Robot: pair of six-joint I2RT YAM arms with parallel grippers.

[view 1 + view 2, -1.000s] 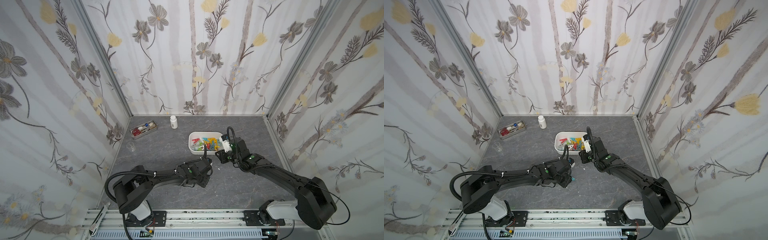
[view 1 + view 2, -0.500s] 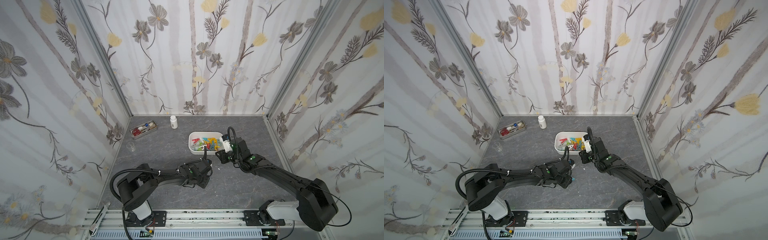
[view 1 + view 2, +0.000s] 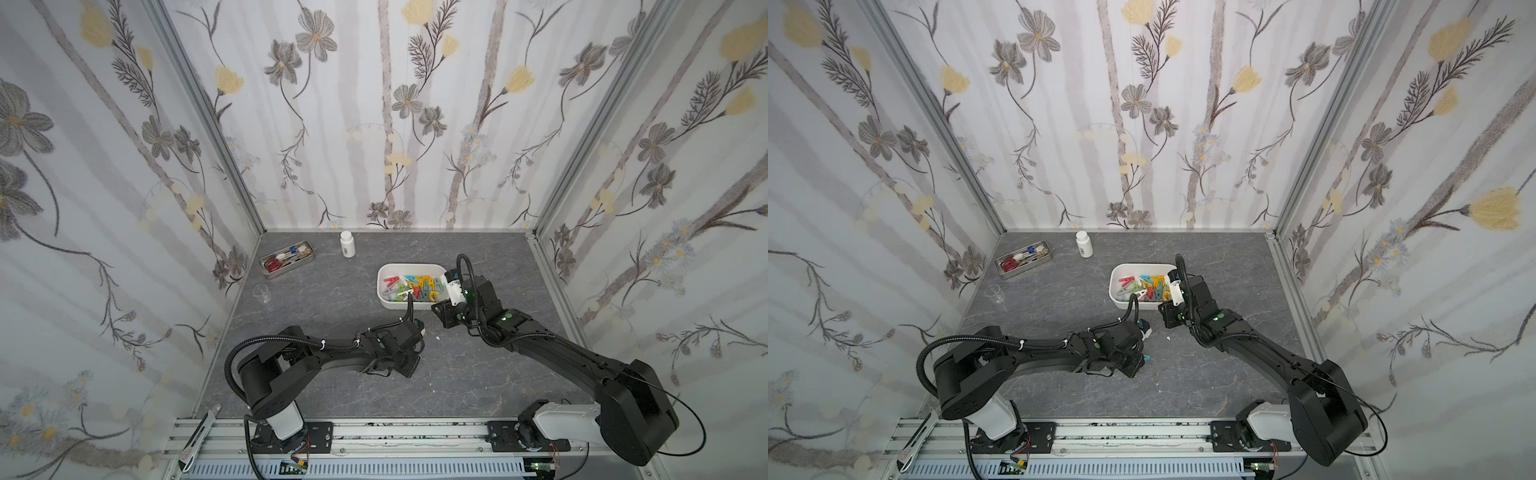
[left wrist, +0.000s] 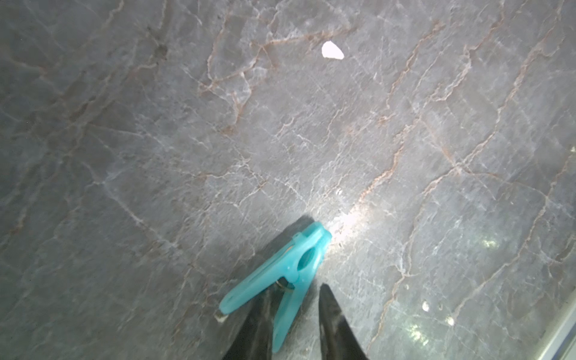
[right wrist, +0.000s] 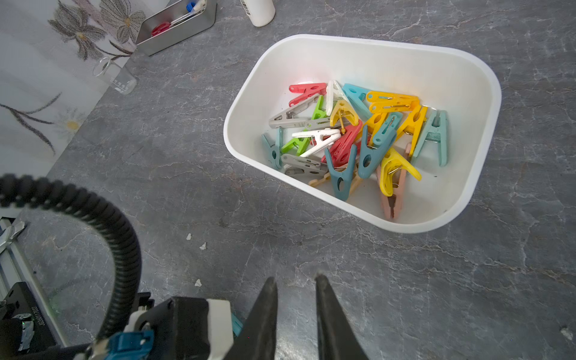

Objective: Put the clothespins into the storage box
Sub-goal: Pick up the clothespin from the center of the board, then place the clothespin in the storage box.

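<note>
Grey marbled table [image 3: 332,299], floral walls [image 3: 374,124]; white storage box [image 3: 395,304] at one o'clock holds bright clothespins [image 3: 415,286]; left gripper [image 4: 294,293] straddles a teal clothespin [image 4: 290,268], grip unclear; right gripper [image 5: 295,278] ajar.

near centre: bare table [image 3: 478,374] between left arm [image 3: 332,357] and right arm [image 3: 540,345], passable | far right: open table behind storage box [image 3: 395,305] | far left: metal tray [image 3: 291,268], bottle [image 3: 347,244], beaker [image 3: 262,293], well apart, gaps between | box near side: left arm's cable [image 5: 127,249] arches up | box right end: right arm's wrist just beside
</note>
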